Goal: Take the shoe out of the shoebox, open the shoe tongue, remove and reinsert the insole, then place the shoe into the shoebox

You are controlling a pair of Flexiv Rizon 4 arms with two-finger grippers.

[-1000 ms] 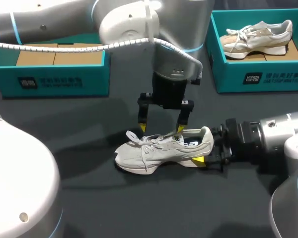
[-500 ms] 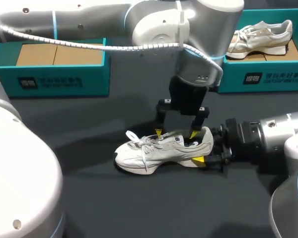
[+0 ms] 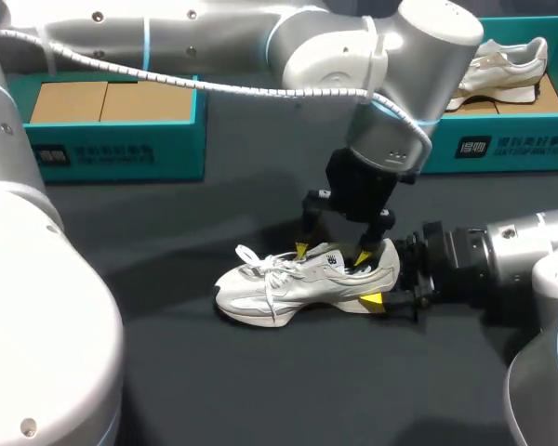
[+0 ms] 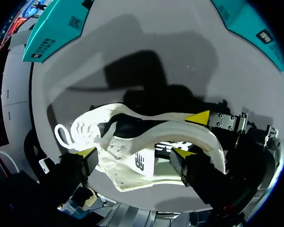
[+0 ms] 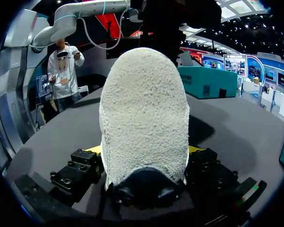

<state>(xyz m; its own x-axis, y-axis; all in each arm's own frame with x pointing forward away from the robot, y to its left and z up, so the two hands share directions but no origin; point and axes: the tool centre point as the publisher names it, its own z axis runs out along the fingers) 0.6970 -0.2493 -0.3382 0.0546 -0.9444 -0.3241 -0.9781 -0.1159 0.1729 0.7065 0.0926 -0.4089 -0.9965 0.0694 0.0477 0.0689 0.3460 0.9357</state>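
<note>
Shifting heelward, the left pincer [image 3: 333,255] hangs spread over the shoe [image 3: 288,283] tongue [image 4: 132,163]; the right pincer [image 3: 383,281] clamps the heel [image 5: 144,113]. Closing off-centre could snag laces [image 3: 270,269] instead.

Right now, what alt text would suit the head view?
A pale sneaker lies on a dark table, the right pincer clamping its heel while the left pincer hangs open over its tongue. Behind stand two teal shoeboxes, one holding a second sneaker.
</note>
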